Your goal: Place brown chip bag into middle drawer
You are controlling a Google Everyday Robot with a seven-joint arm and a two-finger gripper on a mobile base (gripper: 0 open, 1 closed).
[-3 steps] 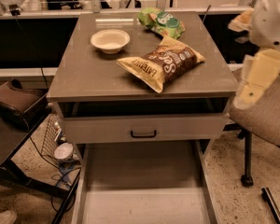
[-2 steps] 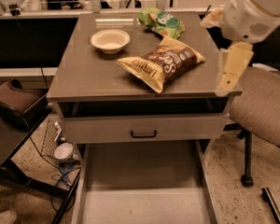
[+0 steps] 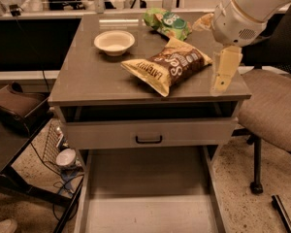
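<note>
Rightward, pincer (image 3: 221, 81) hangs beside brown chip bag (image 3: 169, 65); bowl (image 3: 114, 41), green bag (image 3: 167, 23) behind.

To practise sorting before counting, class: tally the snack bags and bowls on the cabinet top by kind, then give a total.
Snack bags: 2 (the brown chip bag, a green bag)
Bowls: 1 (a white bowl)
Total: 3
The gripper hangs over the top's right edge, right of the brown chip bag and apart from it.
</note>
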